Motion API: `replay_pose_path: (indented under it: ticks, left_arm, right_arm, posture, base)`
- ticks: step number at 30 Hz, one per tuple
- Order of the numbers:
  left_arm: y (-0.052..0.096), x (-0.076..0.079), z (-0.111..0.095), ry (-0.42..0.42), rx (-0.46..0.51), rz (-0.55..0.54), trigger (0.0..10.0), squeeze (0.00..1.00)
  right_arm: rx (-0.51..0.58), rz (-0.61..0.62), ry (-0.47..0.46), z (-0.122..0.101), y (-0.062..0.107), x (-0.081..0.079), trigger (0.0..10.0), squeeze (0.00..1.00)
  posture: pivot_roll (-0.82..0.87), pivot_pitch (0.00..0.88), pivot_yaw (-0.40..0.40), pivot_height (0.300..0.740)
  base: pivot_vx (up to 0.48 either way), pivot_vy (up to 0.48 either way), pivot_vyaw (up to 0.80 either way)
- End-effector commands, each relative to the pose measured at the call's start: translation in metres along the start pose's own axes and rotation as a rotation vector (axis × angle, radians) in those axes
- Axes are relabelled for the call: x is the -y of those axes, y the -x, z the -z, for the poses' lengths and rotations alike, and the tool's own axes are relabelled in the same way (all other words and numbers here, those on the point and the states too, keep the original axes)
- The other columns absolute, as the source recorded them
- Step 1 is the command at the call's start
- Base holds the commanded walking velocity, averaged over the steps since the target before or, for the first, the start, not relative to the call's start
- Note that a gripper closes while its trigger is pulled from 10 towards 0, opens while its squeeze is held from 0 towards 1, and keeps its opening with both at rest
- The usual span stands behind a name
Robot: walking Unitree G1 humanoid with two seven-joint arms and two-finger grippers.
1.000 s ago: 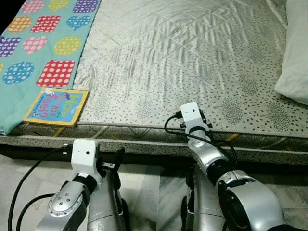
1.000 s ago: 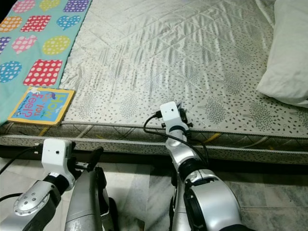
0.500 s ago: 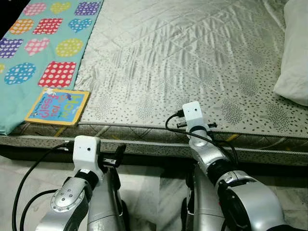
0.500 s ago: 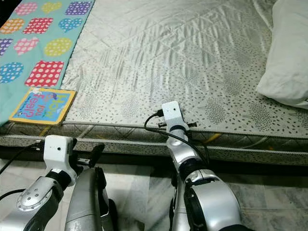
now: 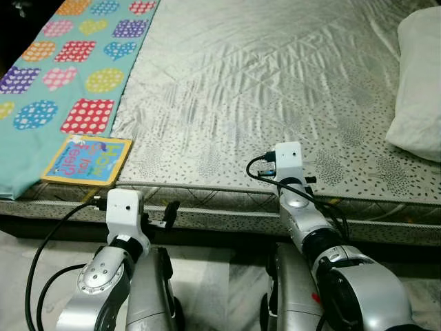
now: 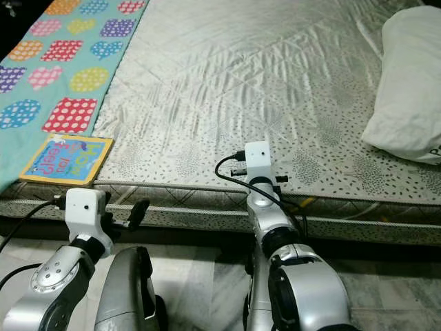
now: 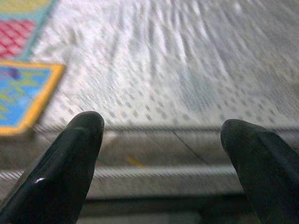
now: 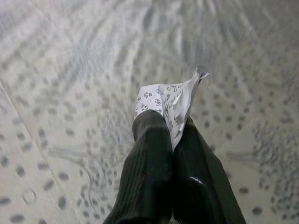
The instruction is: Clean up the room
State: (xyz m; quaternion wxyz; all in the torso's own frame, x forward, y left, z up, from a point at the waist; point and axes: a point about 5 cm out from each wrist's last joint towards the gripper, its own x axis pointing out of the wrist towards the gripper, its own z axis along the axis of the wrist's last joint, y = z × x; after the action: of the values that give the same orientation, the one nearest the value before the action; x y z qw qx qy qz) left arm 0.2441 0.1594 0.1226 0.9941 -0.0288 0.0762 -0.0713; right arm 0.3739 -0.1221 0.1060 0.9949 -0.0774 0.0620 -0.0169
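Note:
A children's book [image 5: 88, 159], blue with a yellow border, lies flat at the near left edge of the mattress [image 5: 262, 83], partly on a teal patchwork blanket [image 5: 62, 76]. My left gripper [image 7: 163, 140] is open and empty, held low in front of the mattress side, with the book off to its left. My right gripper [image 8: 170, 130] hovers over the near edge of the mattress, shut on a small white printed scrap of paper [image 8: 166, 100]. In the eye views its fingers are hidden under the wrist camera [image 5: 288, 157].
A white pillow [image 5: 417, 89] lies at the right side of the bed. The mattress's front edge [image 5: 227, 196] runs across just ahead of both arms. Pale marble floor [image 5: 220, 276] lies below them.
The whole view has shifted a little up and across the bed. Both arms hold about the same places; the right wrist sits slightly further over the mattress edge.

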Motion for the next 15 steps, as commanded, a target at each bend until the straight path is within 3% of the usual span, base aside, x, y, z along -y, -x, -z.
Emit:
replay_pose_path:
  ticks: [1,7,15]
  left_arm:
    - [-0.003,-0.008,0.002,0.001,0.008,-0.058,10.0,0.00]
    - [-0.013,-0.011,-0.003,0.005,0.049,-0.093,10.0,0.00]
    - [-0.011,-0.018,-0.004,0.000,0.080,-0.127,10.0,0.00]
  right_arm:
    - [0.058,-0.017,-0.052,-0.005,0.003,0.001,0.0,0.00]
    - [0.162,-0.055,-0.090,-0.015,0.016,0.007,0.0,0.00]
    - [0.208,-0.072,-0.137,-0.020,0.042,0.024,0.0,0.00]
  posture:
    - [-0.11,0.052,0.054,0.551]
    - [-0.15,0.030,0.066,0.551]
    - [-0.17,0.010,0.072,0.551]
  base:
    - [0.000,0.000,0.00]
    - [0.000,0.000,0.00]
    - [0.000,0.000,0.00]
